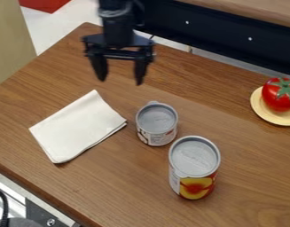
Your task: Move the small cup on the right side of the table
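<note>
the brown wooden table (170,82) stretched across most of the view, with a dark panel (218,31) along its far side. the black arm (118,29) came in from the top edge, and its gripper (121,81) hung over the upper left part of the table, fingers spread apart and pointing down. on the left lay a folded white cloth (79,126), flat on the wood. a tall can (194,157) stood upright right of and below the middle of the view, grey on top, with red and yellow on its side. at the right edge was a pale yellow plate (260,112). the small cup (157,119), a short grey-topped tin, stood upright near the middle, between cloth and tall can. a red tomato (279,98) with green leaves sat on the plate.
</note>
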Motion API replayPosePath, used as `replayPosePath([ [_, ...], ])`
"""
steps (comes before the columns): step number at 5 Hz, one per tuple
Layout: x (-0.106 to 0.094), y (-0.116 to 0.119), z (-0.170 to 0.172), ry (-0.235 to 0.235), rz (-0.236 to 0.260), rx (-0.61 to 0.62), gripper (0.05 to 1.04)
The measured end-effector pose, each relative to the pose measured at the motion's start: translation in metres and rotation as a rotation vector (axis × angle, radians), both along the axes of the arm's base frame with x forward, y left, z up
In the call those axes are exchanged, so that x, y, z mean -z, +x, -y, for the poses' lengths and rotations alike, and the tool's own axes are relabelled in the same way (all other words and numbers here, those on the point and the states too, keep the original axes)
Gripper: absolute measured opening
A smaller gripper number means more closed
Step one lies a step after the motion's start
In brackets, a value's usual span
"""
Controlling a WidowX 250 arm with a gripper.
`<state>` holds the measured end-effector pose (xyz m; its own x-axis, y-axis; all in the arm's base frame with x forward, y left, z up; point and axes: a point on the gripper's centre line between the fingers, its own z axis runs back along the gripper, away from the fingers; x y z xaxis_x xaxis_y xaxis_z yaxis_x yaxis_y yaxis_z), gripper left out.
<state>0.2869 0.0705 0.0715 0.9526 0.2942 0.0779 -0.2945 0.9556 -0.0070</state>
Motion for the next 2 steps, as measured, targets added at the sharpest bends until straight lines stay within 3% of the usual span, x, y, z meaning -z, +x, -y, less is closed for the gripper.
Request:
replayPosePath([
  [1,-0.001,-0.019,-0.016,-0.007,0.004,0.052,0.997],
  [2,0.008,-0.045,-0.039,0.020,-0.008,0.113,0.997],
])
